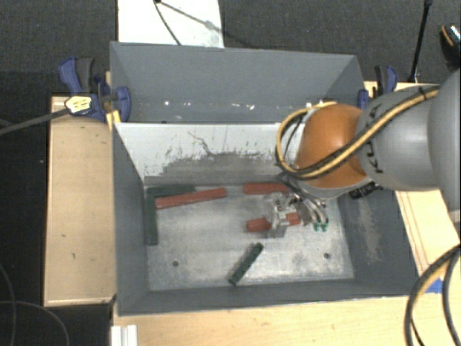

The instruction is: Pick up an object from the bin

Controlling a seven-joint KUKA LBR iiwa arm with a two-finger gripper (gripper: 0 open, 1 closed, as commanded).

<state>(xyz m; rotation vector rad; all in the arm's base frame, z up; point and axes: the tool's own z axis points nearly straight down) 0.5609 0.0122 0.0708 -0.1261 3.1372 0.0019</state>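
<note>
My gripper [279, 220] is low over the bin floor, right of centre, under the arm's orange cover. A small red block [256, 225] lies right against its left side; I cannot tell whether the block is gripped. A red bar [262, 188] lies just behind the gripper near the back wall. A dark grey bar [245, 263] lies aslant on the floor in front of it. A small green piece [320, 226] shows at the gripper's right.
On the left of the bin a longer red bar [191, 197] lies beside a dark green bar [171, 190]. Another dark bar [150, 220] runs along the left wall. The arm covers the bin's right part.
</note>
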